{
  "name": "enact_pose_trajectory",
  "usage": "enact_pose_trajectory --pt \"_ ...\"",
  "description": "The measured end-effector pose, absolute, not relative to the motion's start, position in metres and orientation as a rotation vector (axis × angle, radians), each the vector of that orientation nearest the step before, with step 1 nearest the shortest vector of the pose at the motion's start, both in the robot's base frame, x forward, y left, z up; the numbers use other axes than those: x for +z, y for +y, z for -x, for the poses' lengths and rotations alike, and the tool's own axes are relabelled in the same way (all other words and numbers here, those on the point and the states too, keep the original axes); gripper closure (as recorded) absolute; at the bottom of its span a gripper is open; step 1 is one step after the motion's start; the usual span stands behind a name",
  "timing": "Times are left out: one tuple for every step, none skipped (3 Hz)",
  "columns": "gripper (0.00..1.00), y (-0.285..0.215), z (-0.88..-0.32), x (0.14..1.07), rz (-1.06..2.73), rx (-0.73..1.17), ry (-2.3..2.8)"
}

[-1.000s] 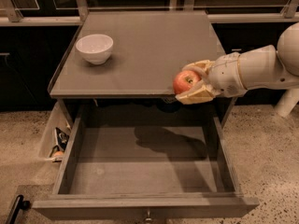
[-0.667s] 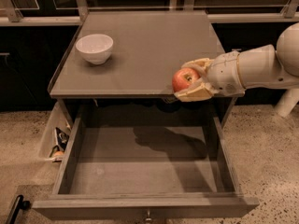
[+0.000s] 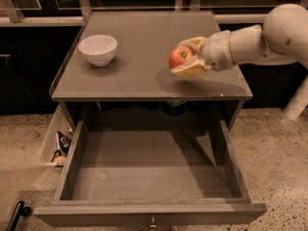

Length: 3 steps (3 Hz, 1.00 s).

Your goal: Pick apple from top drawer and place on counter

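Observation:
The red apple (image 3: pixel 179 57) with yellowish patches is held between the fingers of my gripper (image 3: pixel 186 57), which is shut on it. The gripper reaches in from the right and holds the apple a little above the right part of the grey counter (image 3: pixel 144 42); its shadow falls on the counter below. The top drawer (image 3: pixel 149 170) stands pulled wide open in front of the counter, its flat grey bottom bare, with a small metal knob (image 3: pixel 153 222) on its front.
A white bowl (image 3: pixel 98 49) sits on the counter's left rear. A side pocket with small items (image 3: pixel 59 148) hangs at the cabinet's left. A black handle (image 3: pixel 15 214) lies at the lower left on the speckled floor. Dark cabinets stand behind.
My gripper has lifted the apple up and back from the counter's front right edge to a spot over the counter's right part.

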<state>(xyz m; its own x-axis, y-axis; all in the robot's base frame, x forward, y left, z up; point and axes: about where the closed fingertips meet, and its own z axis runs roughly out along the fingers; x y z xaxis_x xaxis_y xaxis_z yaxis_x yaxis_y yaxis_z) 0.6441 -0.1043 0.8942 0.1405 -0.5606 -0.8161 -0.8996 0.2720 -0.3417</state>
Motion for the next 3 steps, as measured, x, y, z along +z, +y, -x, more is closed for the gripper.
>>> enact_pose_trajectory --pt "1.0 -0.095 -0.68 0.907 1.392 0.461 1.483" --pt "1.0 -0.087 -0.7 0.905 1.407 0.483 1.488" --pt "1.0 -0.083 -0.711 0.89 1.449 0.512 1.558"
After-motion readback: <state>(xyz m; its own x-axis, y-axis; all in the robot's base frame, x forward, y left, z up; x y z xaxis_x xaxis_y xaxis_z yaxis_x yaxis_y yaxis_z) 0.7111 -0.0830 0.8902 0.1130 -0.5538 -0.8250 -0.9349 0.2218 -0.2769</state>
